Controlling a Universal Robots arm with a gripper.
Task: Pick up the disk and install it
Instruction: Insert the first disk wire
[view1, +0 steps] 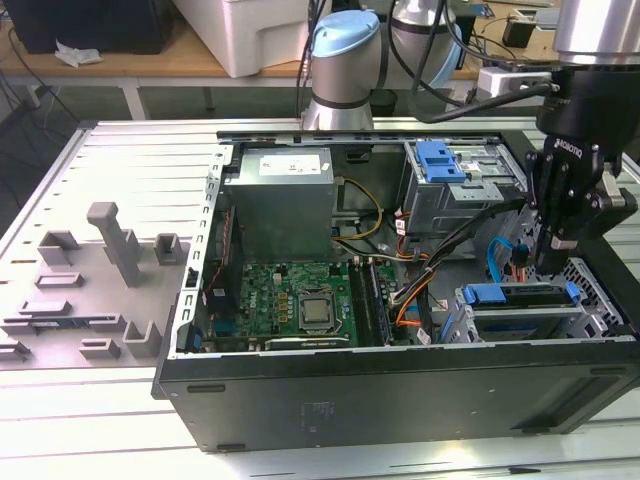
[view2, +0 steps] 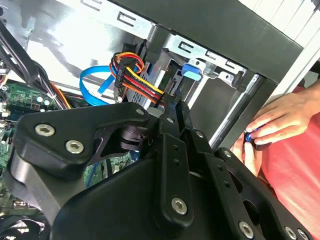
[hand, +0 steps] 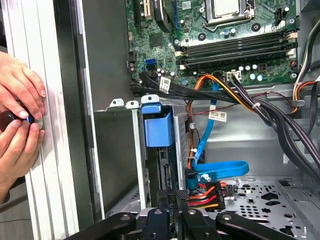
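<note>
End effector (view1: 556, 250) is seen pressed nearly together with a power connector pinched, hung just above the drive cage (view1: 455, 325), where the disk (view1: 520, 296) is already seated on edge. Coloured power wires (hand: 205, 197) and a blue data cable (hand: 220, 169) are crowded beside it. A person's hands (hand: 17, 120) at the case's outer wall are shown in both wrist views, the desk (view1: 100, 430) in the exterior view.

Bright, even light w/ glare on case wall (view2: 60, 30); soft shadows.
</note>
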